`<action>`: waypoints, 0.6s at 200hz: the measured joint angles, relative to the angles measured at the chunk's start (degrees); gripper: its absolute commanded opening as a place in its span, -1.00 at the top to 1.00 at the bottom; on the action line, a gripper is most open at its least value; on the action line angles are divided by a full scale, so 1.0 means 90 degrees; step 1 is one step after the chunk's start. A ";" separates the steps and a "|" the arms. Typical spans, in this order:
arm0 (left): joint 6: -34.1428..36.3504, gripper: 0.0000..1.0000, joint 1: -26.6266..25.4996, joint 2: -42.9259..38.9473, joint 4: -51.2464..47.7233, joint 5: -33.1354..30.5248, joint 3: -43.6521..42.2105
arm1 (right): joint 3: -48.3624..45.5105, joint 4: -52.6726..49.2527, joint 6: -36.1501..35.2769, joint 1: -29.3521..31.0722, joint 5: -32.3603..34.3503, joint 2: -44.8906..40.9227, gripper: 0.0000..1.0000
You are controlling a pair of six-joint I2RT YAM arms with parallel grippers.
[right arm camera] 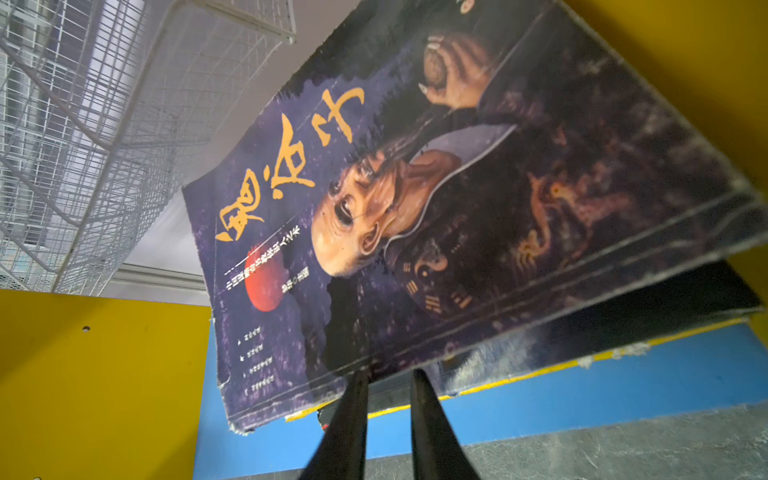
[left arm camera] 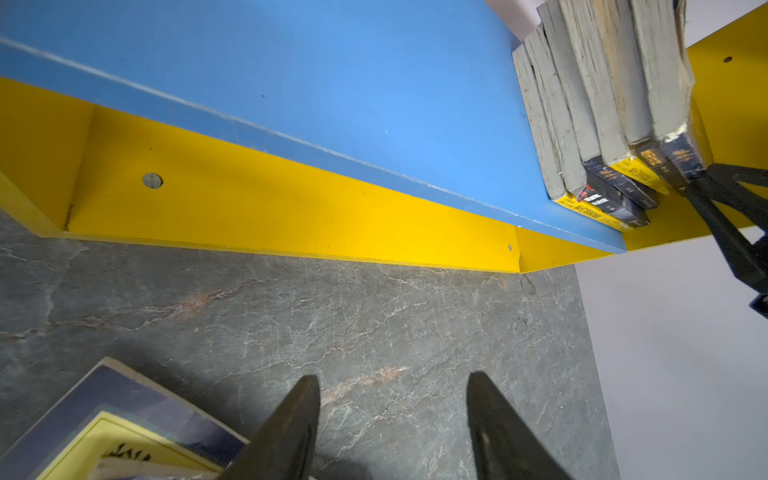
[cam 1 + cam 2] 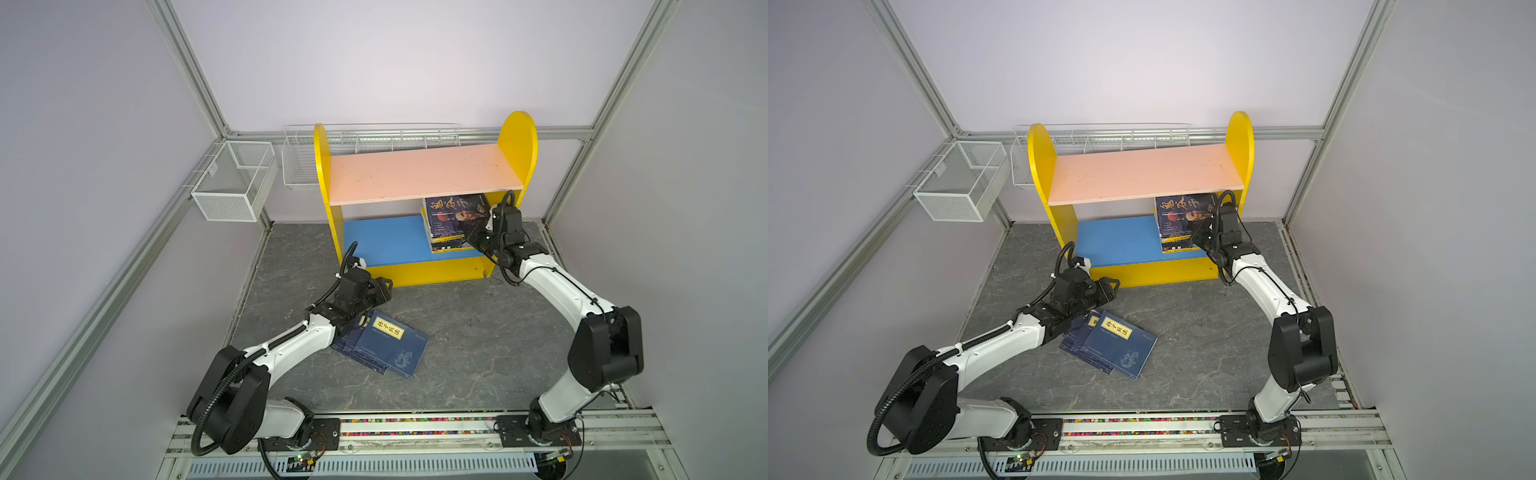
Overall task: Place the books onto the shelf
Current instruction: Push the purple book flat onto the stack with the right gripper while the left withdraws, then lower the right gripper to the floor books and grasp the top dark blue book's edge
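A: Counting now: how many of each?
B: About five books (image 2: 582, 104) lie stacked flat on the shelf (image 3: 436, 272), on its blue board (image 3: 382, 241); at least two navy books (image 3: 390, 345) overlap on the desk (image 3: 478, 332).
A: Grippers?
B: Two. The left gripper (image 2: 392, 376) hangs spread and empty beside the navy ones; the right gripper (image 1: 388, 372) is nearly shut, empty, at the edge of the top purple book (image 1: 415, 208).

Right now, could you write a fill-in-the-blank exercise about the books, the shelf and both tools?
The dark purple paperback book rests on the ___ lower board of the yellow wooden shelf.
Its pink upper board holds ___ books.
The right tool is nearly shut, empty, at the edge of the top ___ book.
The left tool, near the thin navy paperback books, is ___.
Missing words: blue; no; purple; open.
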 measured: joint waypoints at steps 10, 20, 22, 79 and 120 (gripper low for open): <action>0.0000 -0.14 0.0000 0.0022 0.0002 0.0005 0.0000 | 0.0000 0.0075 0.0015 0.0000 -0.0022 0.0027 0.56; 0.0000 -0.14 0.0000 0.0039 0.0002 0.0029 0.0000 | 0.0000 0.0126 0.0036 0.0000 -0.0032 0.0049 0.56; 0.0000 -0.14 0.0000 0.0044 0.0002 0.0027 0.0000 | 0.0000 0.0136 0.0041 0.0000 -0.0032 0.0051 0.56; 0.0027 -0.14 0.0000 0.0070 0.0000 0.0126 0.0000 | -0.0311 0.0289 0.0119 0.0002 -0.0015 -0.0136 0.49; 0.0202 -0.15 0.0000 -0.0029 -0.0287 0.0114 -0.0012 | -0.1452 0.0129 -0.0243 0.0214 0.0070 -0.1285 -0.06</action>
